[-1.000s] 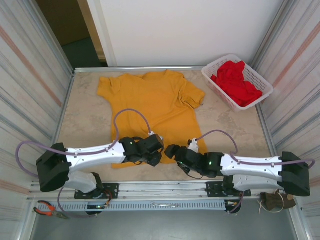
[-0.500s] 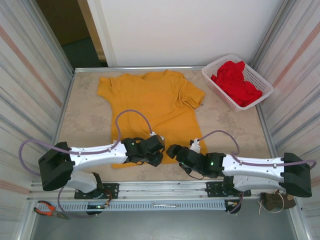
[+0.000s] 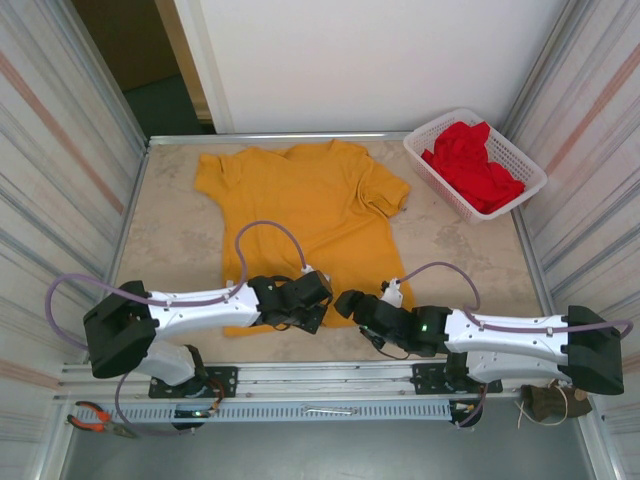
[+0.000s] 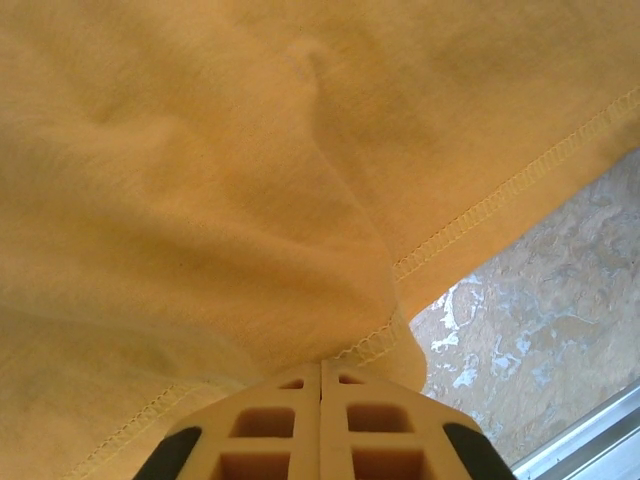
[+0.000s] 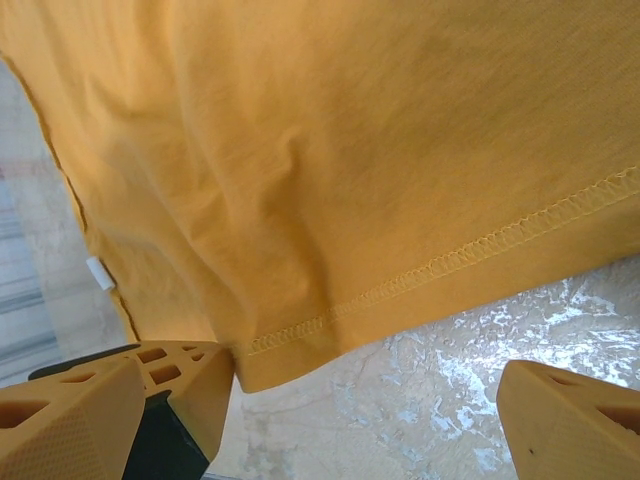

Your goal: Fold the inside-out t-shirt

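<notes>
The mustard-yellow t-shirt [image 3: 300, 200] lies spread flat on the marble table, neck toward the far edge, hem toward the arms. My left gripper [image 3: 312, 312] sits at the near hem and is shut on a pinch of the hem fabric [image 4: 385, 335], its jaws pressed together. Just right of it, my right gripper [image 3: 347, 303] stands open at the same hem [image 5: 440, 265], one finger [image 5: 130, 400] at the cloth edge, the other finger [image 5: 570, 415] apart over bare table. The stitched hem seam faces up in both wrist views.
A white basket [image 3: 437, 122] holding a bright red garment [image 3: 475, 165] stands at the far right corner. Metal walls close both sides. The table's front rail [image 3: 300, 375] runs just on the near side of the grippers. Orange-handled pliers [image 3: 95, 415] lie below the rail at left.
The left arm has shifted slightly right and its gripper has settled lower on the hem. The right arm has barely moved.
</notes>
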Motion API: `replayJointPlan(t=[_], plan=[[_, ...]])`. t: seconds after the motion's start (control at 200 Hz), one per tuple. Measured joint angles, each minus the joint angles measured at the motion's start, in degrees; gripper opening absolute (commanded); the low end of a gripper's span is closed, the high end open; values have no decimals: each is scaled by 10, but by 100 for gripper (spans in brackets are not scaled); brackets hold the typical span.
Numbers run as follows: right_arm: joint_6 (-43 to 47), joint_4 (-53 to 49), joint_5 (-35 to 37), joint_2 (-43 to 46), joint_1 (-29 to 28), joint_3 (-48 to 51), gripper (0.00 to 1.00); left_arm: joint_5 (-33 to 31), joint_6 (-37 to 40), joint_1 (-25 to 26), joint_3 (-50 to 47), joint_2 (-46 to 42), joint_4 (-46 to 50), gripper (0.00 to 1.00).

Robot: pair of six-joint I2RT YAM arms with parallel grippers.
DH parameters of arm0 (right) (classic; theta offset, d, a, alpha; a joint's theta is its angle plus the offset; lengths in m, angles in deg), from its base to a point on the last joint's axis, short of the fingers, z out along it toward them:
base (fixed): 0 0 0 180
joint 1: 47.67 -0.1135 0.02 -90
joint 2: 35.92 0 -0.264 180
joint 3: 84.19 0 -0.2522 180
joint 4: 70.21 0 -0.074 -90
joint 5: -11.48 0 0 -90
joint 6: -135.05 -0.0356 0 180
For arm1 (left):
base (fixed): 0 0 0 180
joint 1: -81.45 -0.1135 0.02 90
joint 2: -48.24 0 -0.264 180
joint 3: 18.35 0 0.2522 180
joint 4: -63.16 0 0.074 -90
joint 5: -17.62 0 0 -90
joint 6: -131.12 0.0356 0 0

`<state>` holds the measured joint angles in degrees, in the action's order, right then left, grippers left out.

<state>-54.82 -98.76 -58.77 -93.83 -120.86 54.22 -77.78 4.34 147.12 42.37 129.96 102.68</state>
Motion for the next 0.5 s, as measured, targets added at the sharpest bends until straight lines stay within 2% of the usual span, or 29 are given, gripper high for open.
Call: replayJointPlan(t=[0.261, 0.501], plan=[[0, 19, 0, -5, -11, -2, 91, -2, 0, 0, 21, -34, 27, 0], [0, 63, 0, -52, -34, -30, 93, -13, -2, -1, 35, -100, 58, 0]])
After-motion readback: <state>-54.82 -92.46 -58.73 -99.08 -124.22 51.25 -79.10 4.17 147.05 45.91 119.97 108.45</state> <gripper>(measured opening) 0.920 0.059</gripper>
